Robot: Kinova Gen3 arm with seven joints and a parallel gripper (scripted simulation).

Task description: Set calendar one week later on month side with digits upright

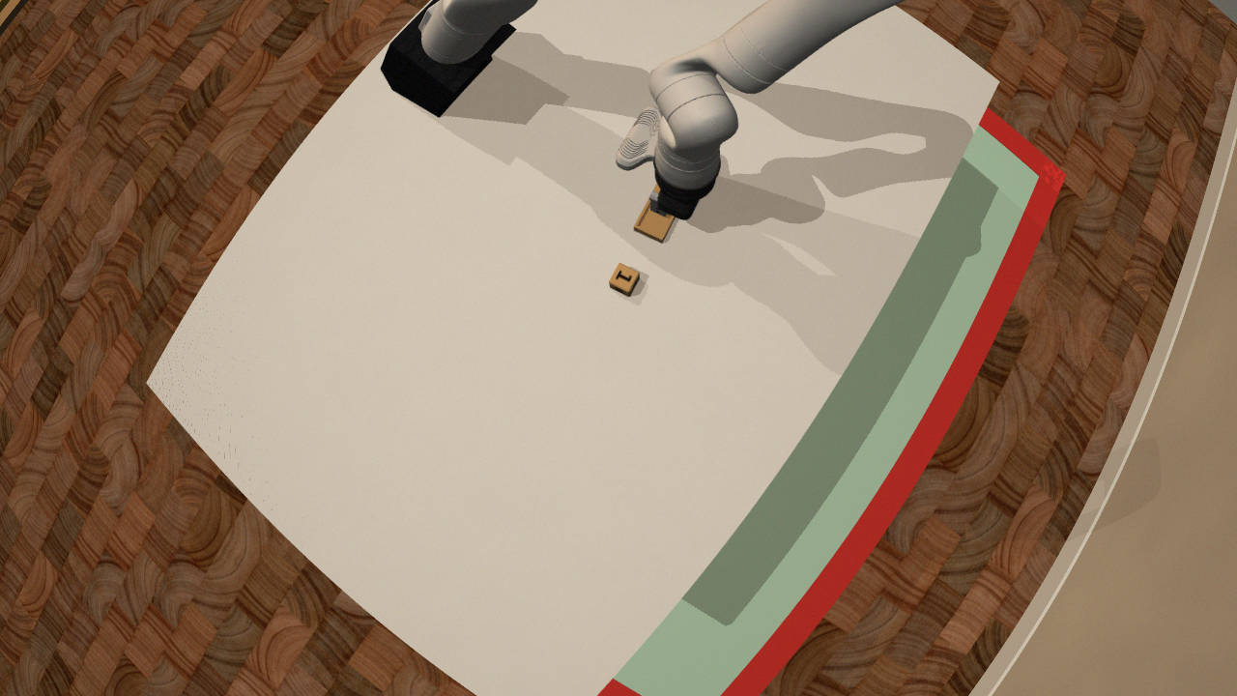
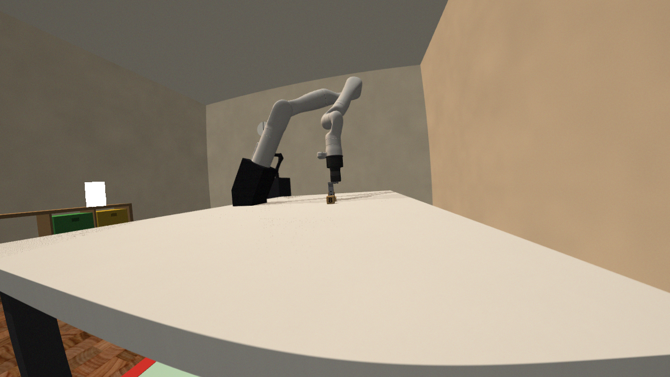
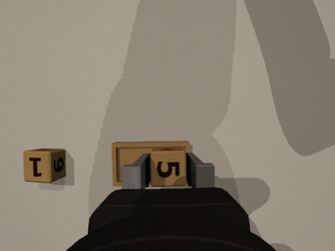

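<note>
A wooden tray (image 1: 654, 227) (image 3: 130, 156) lies on the table, its left part in the wrist view bare. A wooden cube (image 3: 168, 155) sits at its right part, with a 5 on top turned sideways in that view. My gripper (image 1: 662, 207) (image 2: 331, 192) (image 3: 167, 164) points down with its fingers around this cube, one on each side. The fingers stand open, a sliver wider than the cube. The other cube (image 1: 623, 278) (image 2: 330, 200) (image 3: 37, 166) stands on the table, a 1 on top, a 6 or 9 on the side towards the tray, and an 8 on a side in the exterior view. The 5 cube's side digits and the month's name are hidden.
The white table (image 1: 415, 363) (image 2: 337, 262) carries the arm's black base (image 1: 437, 73) (image 2: 253, 185) towards the back. The loose cube stands off the tray's bare end, with a gap between. A red-edged green mat (image 1: 874, 510) lies beyond the table's edge.
</note>
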